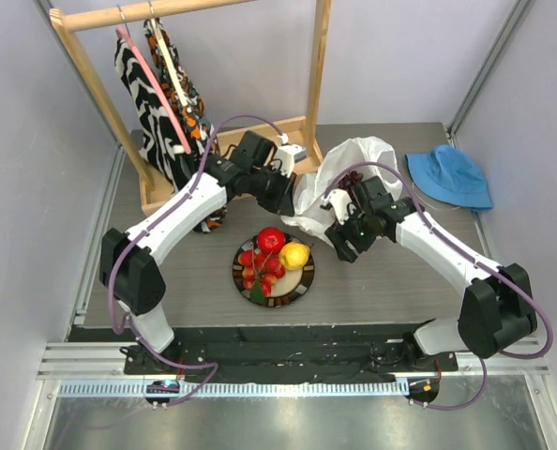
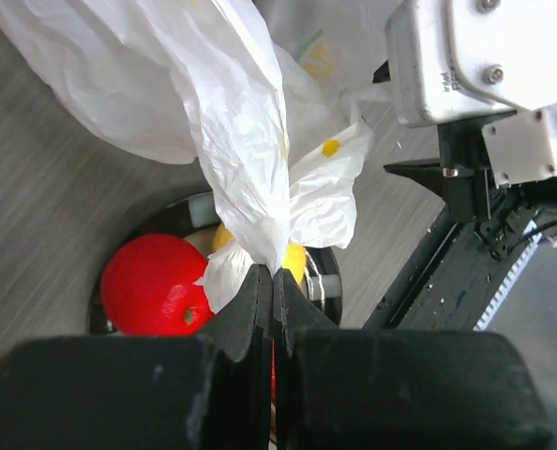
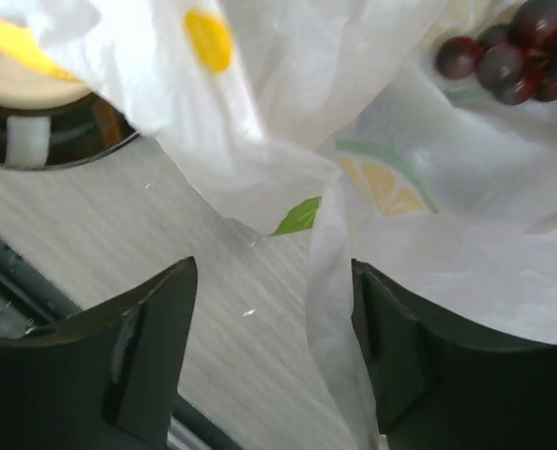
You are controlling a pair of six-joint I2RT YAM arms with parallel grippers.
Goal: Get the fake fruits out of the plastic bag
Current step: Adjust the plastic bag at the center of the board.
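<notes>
Far left, at the back of the worktop (image 1: 400, 281): a wooden clothes rack (image 1: 86, 80) with patterned black-and-white garments (image 1: 152, 112) hanging from it.

Left arm (image 1: 180, 211): reaches from the near edge toward the centre. The left fingers (image 2: 269, 286) are pressed fully together on a twisted strip of the plastic bag (image 2: 213, 103). The strip rises out of the seam between them and the bag hangs lifted from that point.

Centre, in front of the bag: a round dark plate (image 1: 302, 284). It carries the red apple (image 1: 271, 239), the yellow lemon (image 1: 294, 255) and the cluster of small red berries (image 1: 258, 272), all close together. In the left wrist view the apple and lemon show on the plate directly beneath the pinched strip.

Plastic bag: white, crinkled and translucent, it sits behind and to the right of the plate, between the two arms.

- The film carries printed lemon slices and yellow dots.
- The dark purple grape bunch (image 3: 513, 52) lies among the bag's folds at the upper right of the right wrist view. No film covers it.
- A green leaf (image 3: 299, 217) shows at the bag's lower edge, just above the worktop.

Right arm (image 1: 447, 248): the right fingers (image 1: 341, 244) sit low, just right of the plate, and stand well apart. One edge of the bag hangs down against the inner face of one finger. Nothing is clamped between them.

Far right, at the back: a blue hat (image 1: 450, 175) lies on the worktop, just beside the bag.
</notes>
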